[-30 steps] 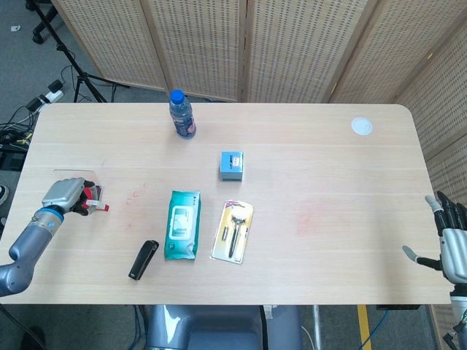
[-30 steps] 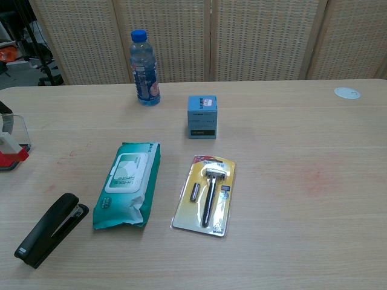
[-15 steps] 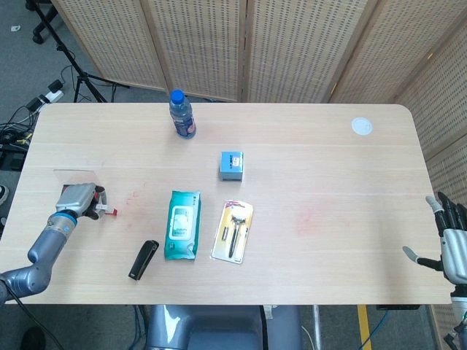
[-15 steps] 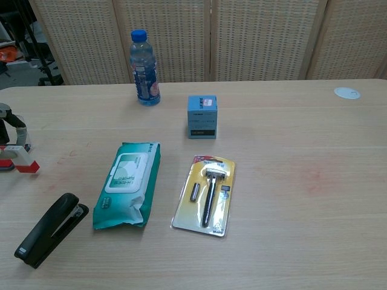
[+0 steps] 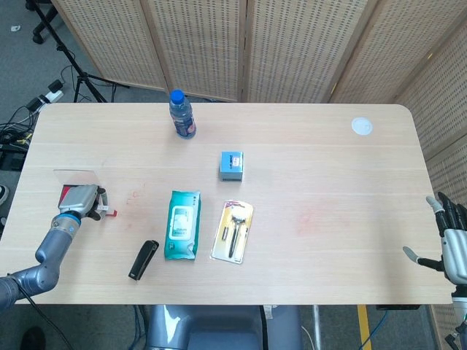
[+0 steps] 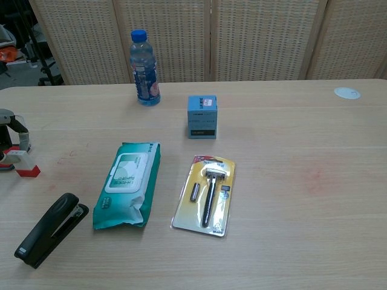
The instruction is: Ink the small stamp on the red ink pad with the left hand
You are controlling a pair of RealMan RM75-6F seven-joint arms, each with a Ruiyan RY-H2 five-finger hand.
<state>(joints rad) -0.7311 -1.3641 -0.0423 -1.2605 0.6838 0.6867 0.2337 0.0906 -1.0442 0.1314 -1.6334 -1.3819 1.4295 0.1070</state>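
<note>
1. In the head view we see the left hand [image 5: 79,200] low at the near-left edge of the surface [image 5: 306,168], its fingers curled around the small stamp [image 5: 106,211], whose white body and red tip stick out to the right of the hand.
2. Just behind the hand a red patch of the red ink pad [image 5: 67,192] shows, with its clear lid [image 5: 75,176] standing up at the far side – we cannot tell whether the stamp touches the pad.
3. Same view: the right hand [image 5: 452,244] hangs off the near-right edge, fingers spread and holding nothing.
4. Along the middle we find a black stapler [image 5: 143,259], a green wipes pack [image 5: 182,224] just right of it, and a carded razor [image 5: 233,232] beside that.
5. Further back sit a small blue box [image 5: 231,165], a water bottle [image 5: 182,114] with a blue cap, and a white disc [image 5: 361,126] near the far-right corner.
6. In the chest view only the fingers [image 6: 12,121] of the left hand show at the left edge – they hold the small stamp [image 6: 20,162], its red end low against the surface [image 6: 302,181].
7. The stapler [image 6: 51,229] lies nearest us, the wipes pack [image 6: 127,183] and razor [image 6: 207,193] to its right, the box [image 6: 202,116] and bottle [image 6: 144,61] behind.
</note>
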